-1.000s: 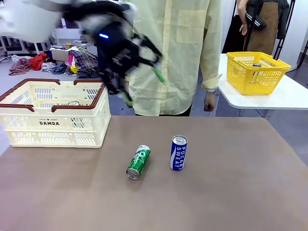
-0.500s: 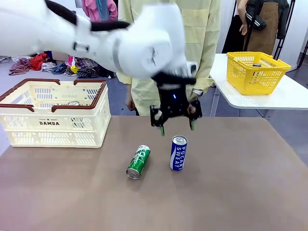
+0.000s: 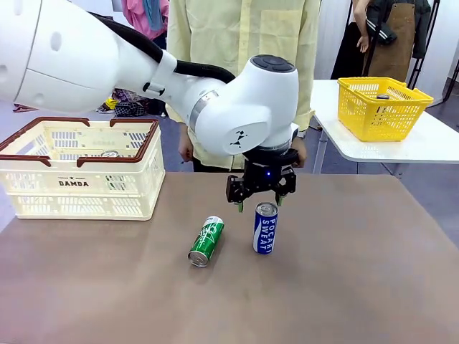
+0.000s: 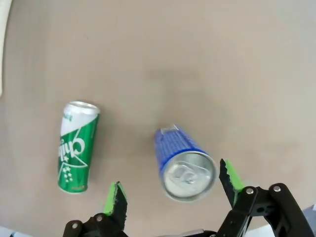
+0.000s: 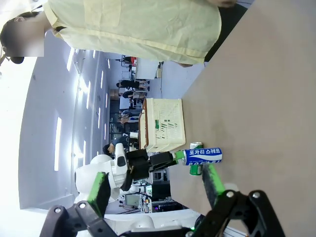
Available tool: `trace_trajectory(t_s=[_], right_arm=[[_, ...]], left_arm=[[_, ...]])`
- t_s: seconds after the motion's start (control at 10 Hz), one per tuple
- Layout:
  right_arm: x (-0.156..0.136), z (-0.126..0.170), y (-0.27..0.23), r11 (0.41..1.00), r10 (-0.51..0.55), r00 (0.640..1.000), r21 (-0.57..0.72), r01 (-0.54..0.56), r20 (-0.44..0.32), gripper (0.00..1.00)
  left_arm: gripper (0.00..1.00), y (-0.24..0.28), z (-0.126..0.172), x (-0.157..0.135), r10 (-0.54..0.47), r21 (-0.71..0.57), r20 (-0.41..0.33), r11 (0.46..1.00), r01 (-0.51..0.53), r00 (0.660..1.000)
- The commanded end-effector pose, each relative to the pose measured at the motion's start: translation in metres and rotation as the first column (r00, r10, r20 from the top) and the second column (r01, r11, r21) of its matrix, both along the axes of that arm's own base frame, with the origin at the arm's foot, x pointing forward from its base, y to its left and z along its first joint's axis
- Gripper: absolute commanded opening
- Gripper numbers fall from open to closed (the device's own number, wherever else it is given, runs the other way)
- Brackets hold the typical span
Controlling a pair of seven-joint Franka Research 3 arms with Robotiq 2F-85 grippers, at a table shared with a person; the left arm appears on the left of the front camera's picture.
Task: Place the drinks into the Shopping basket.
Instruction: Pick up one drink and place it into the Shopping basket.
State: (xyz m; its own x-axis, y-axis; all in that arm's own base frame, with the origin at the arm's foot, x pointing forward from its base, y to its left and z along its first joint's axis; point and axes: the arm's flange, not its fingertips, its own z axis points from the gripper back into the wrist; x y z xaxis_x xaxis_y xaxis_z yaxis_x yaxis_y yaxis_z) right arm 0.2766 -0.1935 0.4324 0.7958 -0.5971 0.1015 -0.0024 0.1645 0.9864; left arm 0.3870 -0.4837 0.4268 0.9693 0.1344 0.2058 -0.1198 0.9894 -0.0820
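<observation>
I am hovering the left gripper (image 3: pixel 259 204), jaws spread wide and empty, directly over the upright Pocari Sweat can (image 3: pixel 265 229) standing on the table (image 3: pixel 358 287), its long axis vertical, its top between the fingers (image 4: pixel 117 197).

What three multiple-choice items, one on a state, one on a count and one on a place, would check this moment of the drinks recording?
1. The green can is: A upright; B lying on its side; C crushed flat.
2. Cans on the brown table: A one; B two; C four.
3. The left gripper is: A over the blue can; B over the green can; C pressed flat on the table.

Answers: B, its length runs along the table with its silver end toward the camera. B, one green and one blue. A, the left wrist view shows its open fingers on either side of that can's silver top.
</observation>
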Motion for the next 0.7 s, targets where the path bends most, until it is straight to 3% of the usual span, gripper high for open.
trace_trajectory(t_s=[0.0, 0.3, 0.6], right_arm=[[0.004, 0.002, -0.001, 1.0, -0.006, 1.0, 0.006, 0.006, 0.029, 1.0], [0.004, 0.002, -0.001, 1.0, -0.006, 1.0, 0.006, 0.006, 0.029, 1.0], [0.004, 0.002, -0.001, 1.0, -0.006, 1.0, 0.006, 0.006, 0.029, 1.0]], left_arm=[[1.0, 0.006, 0.007, -0.004, -0.017, -0.005, -0.027, 1.0, 0.017, 0.999], [1.0, -0.001, 0.005, -0.003, -0.015, -0.014, -0.017, 1.0, 0.014, 1.0], [1.0, -0.02, -0.01, 0.016, -0.141, 0.011, -0.072, 0.99, 0.143, 0.987]])
